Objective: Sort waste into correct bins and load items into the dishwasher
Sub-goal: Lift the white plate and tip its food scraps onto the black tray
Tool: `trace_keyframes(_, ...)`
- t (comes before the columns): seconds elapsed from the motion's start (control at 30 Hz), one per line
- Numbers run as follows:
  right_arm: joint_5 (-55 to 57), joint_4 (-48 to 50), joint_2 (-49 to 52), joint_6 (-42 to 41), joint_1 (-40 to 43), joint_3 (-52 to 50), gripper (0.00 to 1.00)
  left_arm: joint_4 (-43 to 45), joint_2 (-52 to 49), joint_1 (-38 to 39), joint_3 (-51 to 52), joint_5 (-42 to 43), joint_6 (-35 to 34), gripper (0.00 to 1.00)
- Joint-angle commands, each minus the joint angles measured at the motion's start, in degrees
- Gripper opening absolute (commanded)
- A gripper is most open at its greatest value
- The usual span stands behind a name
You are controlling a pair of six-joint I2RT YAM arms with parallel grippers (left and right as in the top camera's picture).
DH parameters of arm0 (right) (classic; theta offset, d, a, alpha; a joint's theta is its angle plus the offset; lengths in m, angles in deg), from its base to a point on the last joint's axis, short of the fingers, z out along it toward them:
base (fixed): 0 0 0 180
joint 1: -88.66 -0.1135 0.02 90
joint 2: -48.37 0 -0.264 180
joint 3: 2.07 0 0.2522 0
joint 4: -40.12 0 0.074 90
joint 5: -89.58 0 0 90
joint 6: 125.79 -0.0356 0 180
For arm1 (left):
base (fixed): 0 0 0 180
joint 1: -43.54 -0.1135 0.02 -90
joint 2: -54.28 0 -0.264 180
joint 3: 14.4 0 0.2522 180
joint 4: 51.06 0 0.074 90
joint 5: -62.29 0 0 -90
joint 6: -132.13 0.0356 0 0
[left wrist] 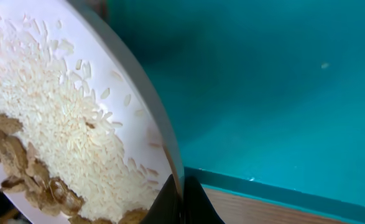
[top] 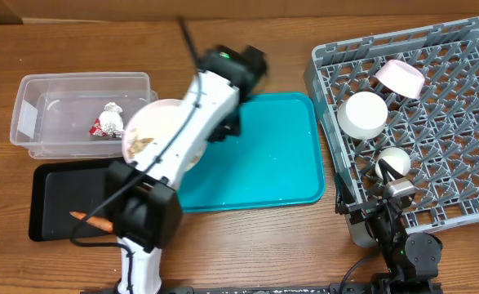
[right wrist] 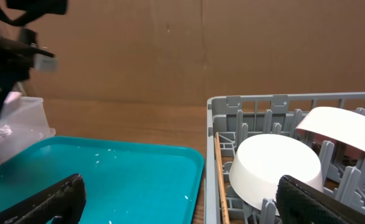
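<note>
My left gripper (left wrist: 182,200) is shut on the rim of the white plate (left wrist: 138,93) and holds it tilted. Rice grains (left wrist: 51,106) and beige scraps (left wrist: 27,171) cling to it. From overhead the plate (top: 161,135) hangs between the clear tub (top: 35,122) and the teal tray. The foil ball and red-and-silver wrapper (top: 108,121) lie in the tub. The carrot (top: 92,219) lies in the black tray. Two white bowls (top: 363,114) (top: 401,77) and a chopstick (right wrist: 219,171) are in the grey rack (top: 451,163). My right gripper (right wrist: 182,208) is open and empty at the rack's front left.
The teal serving tray (top: 263,155) lies between the bins and the rack, with a few stray rice grains on it. The left arm (top: 153,188) reaches across the black tray. A cardboard wall (right wrist: 201,50) stands behind the table.
</note>
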State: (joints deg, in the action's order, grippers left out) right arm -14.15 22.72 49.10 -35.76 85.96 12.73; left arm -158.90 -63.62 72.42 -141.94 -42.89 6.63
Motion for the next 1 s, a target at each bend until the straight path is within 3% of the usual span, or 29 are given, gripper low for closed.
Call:
trace_keyframes(0.0, -0.31, 0.37, -0.57, -0.26, 0.15, -0.59, 1.00, -1.44, 8.13, -5.60, -1.36, 0.72, 0.02, 0.05)
trace_keyframes(0.23, -0.31, 0.37, -0.57, -0.28, 0.15, -0.59, 1.00, 4.61, 20.17, -14.88, 5.79, 8.94, 5.92, 0.04)
trace_keyframes(0.47, -0.31, 0.37, -0.57, -0.26, 0.15, -0.59, 1.00, 20.76, 31.45, -27.21, 26.51, 21.46, 10.38, 0.04)
trace_keyframes(0.7, -0.31, 0.37, -0.57, -0.26, 0.15, -0.59, 1.00, 30.71, 32.92, -35.74, 41.18, 27.96, 13.75, 0.04)
trace_keyframes(0.97, -0.31, 0.37, -0.57, -0.26, 0.15, -0.59, 1.00, 35.41, 35.60, -41.99, 44.78, 41.40, 21.68, 0.04)
